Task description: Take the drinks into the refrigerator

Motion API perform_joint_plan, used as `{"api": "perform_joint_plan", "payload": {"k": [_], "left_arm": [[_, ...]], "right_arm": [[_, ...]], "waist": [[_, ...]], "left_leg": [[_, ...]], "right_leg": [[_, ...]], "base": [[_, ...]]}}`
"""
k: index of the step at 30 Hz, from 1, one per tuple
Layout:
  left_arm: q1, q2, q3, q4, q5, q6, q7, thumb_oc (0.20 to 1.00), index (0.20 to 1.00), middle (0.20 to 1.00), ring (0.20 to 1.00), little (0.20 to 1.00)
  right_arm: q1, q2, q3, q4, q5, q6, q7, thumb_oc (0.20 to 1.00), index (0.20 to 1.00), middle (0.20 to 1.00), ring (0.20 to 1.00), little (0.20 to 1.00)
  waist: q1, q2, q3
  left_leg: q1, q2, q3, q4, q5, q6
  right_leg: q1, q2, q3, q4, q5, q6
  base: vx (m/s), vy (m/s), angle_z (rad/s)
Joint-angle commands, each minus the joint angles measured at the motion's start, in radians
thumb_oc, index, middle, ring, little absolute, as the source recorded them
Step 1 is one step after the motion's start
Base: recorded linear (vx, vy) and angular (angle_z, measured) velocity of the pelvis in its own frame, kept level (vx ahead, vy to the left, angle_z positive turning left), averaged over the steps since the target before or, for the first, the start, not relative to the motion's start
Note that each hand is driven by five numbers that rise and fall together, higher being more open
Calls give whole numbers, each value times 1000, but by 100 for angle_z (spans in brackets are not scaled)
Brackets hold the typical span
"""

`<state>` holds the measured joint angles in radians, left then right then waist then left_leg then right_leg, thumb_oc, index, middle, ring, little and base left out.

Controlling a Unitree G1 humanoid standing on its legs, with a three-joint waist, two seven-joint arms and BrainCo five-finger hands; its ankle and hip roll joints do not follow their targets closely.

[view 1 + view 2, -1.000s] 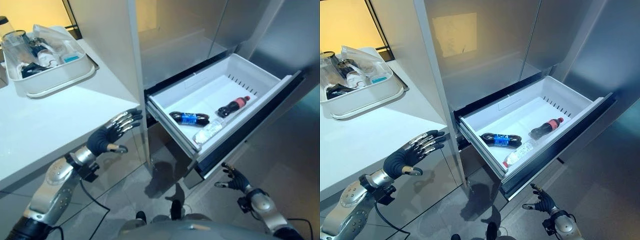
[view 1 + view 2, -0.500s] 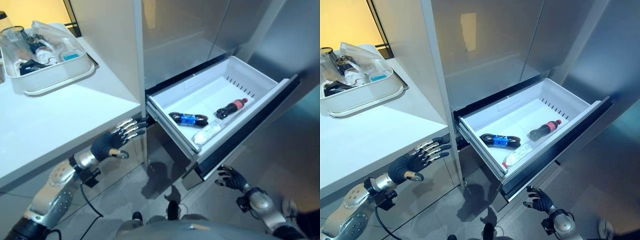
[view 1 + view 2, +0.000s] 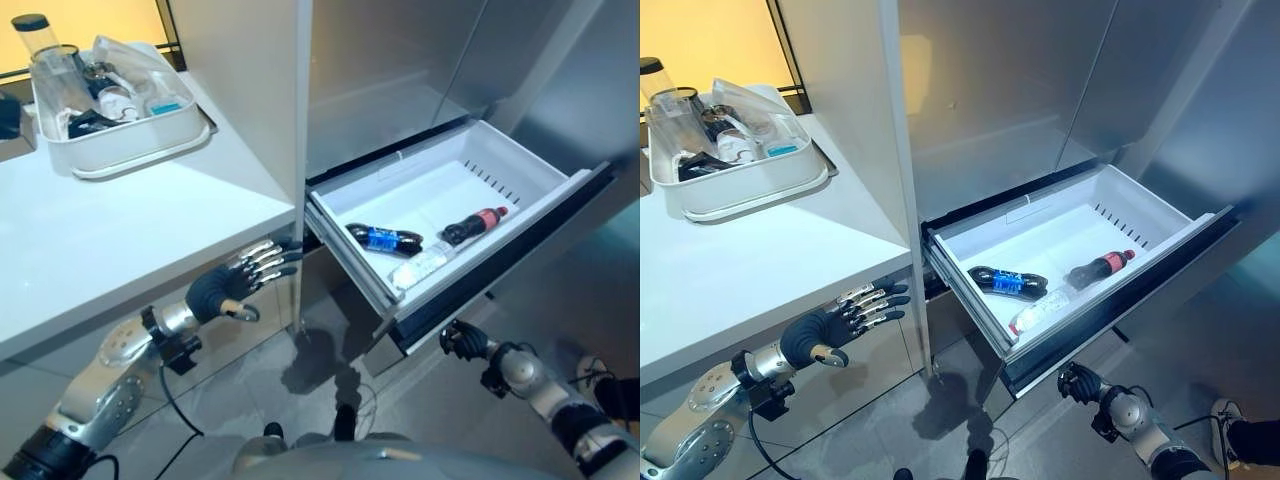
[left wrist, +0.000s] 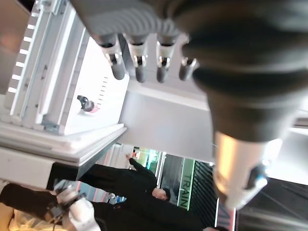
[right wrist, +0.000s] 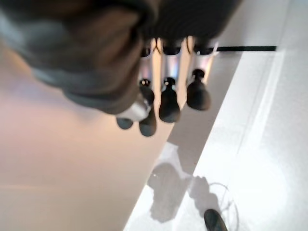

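Note:
The refrigerator's lower drawer (image 3: 347, 253) stands pulled out. Three drinks lie on its white floor: a dark bottle with a blue label (image 3: 385, 238), a cola bottle with a red cap (image 3: 475, 223) and a clear water bottle (image 3: 424, 266). My left hand (image 3: 233, 286) hangs open under the counter's edge, just left of the drawer, and holds nothing. My right hand (image 3: 461, 340) sits low just in front of the drawer's dark front panel (image 3: 505, 262), its fingers (image 5: 169, 102) curled in on nothing.
A white counter (image 3: 120, 225) at the left carries a white tray (image 3: 135, 152) of glassware at its back. Steel refrigerator doors (image 3: 1040, 90) rise behind the drawer. A person's shoe (image 3: 1224, 411) stands on the floor at the lower right.
My right hand's spread fingers have curled in. My left hand has edged toward the drawer. The camera has shifted.

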<state>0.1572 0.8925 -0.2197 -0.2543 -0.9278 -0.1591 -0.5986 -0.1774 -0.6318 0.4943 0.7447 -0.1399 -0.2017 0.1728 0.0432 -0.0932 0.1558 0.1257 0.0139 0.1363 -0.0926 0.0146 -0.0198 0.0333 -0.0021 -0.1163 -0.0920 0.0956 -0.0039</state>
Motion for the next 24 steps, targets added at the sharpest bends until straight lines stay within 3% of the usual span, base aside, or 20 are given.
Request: {"api": "perform_joint_plan", "payload": {"k": [1,10,13,16,24], "left_arm": [[-54,44,-42,-68,-47,-25,-16,1000,1000,1000,1000,1000],[-50,38,-47,-73,-53,-19,-13,1000,1000,1000,1000,1000],[-112,41,-100,-76,-86,-12,0,1000,1000,1000,1000,1000],[-130,27,-115,-65,-91,-7,10,1000,1000,1000,1000,1000],[-77,6,-54,-81,-66,-6,28,1000,1000,1000,1000,1000]], "right_arm": [[-265,7,41,7,-3,-57,-21,200,200,200,200,200],[-442,56,122,20,6,-52,-15,200,200,200,200,200],[-619,146,132,11,90,-48,-69,200,200,200,200,200],[-695,183,140,-10,110,-44,-82,200,200,200,200,200],[-562,184,122,3,66,-26,-64,200,200,200,200,200]], "waist": [[55,-1,7],[86,6,21],[109,13,29],[115,16,34],[108,20,34]], "left_leg": [[14,-9,-61,5,-66,5],[4,-10,-77,5,-58,6],[-2,-13,-81,5,-50,7],[-3,-13,-76,6,-48,7],[-7,-14,-70,6,-49,8]], "right_leg": [[-4,-77,-38,88,-21,124],[-9,-81,-53,92,-22,121],[-14,-82,-52,90,-17,119],[-14,-81,-47,84,-14,118],[-15,-81,-44,78,-9,119]], "base": [[-8,0,6],[-3,-8,7],[-6,-3,5],[0,0,0],[-3,2,1]]}}
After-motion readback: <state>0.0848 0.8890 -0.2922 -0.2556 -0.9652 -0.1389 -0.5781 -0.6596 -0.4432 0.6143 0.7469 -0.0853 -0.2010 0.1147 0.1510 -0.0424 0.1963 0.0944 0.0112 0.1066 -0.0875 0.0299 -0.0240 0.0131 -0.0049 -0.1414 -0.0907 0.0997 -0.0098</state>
